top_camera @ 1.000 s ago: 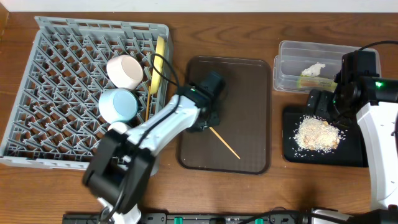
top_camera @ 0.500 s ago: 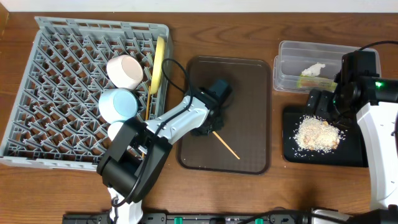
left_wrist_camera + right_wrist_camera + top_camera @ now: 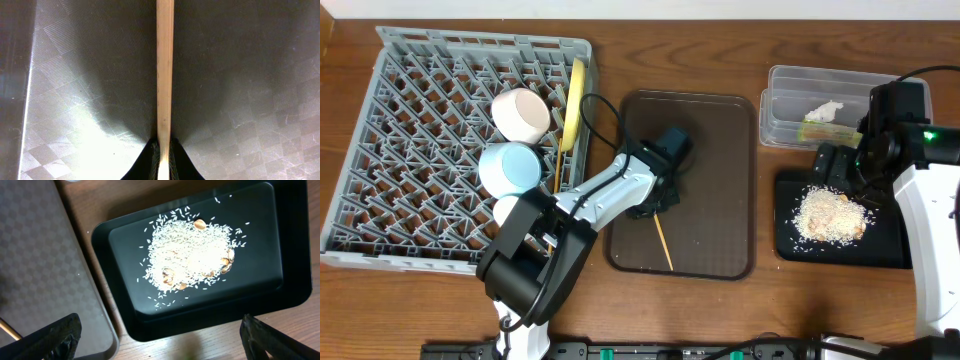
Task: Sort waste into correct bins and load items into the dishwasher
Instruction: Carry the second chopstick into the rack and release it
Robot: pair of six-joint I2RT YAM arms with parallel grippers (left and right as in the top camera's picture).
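Note:
One wooden chopstick (image 3: 663, 242) lies on the brown tray (image 3: 720, 150), and my left gripper (image 3: 655, 208) is shut on its upper end. In the left wrist view the chopstick (image 3: 164, 75) runs straight up from between the closed jaws of that gripper (image 3: 164, 160). My right gripper (image 3: 838, 165) hangs open over the black tray (image 3: 790, 240), which holds the rice scraps (image 3: 832, 218). Its fingertips (image 3: 50, 340) frame the tray's near rim (image 3: 285, 280) below the rice (image 3: 190, 250). The clear tub (image 3: 790, 100) holds the tissue (image 3: 825, 110) and the wrapper (image 3: 817, 130).
The grey dish rack (image 3: 420, 130) at the left carries the yellow plate (image 3: 576, 100) on edge, the white bowl (image 3: 523, 115), the light blue bowl (image 3: 510, 168) and a small white cup (image 3: 506, 208). A second chopstick (image 3: 558, 160) stands along the rack's right side.
My left gripper has closed on the chopstick. The stick has swung from a diagonal to pointing almost straight at the tray's front edge. The right arm has not moved.

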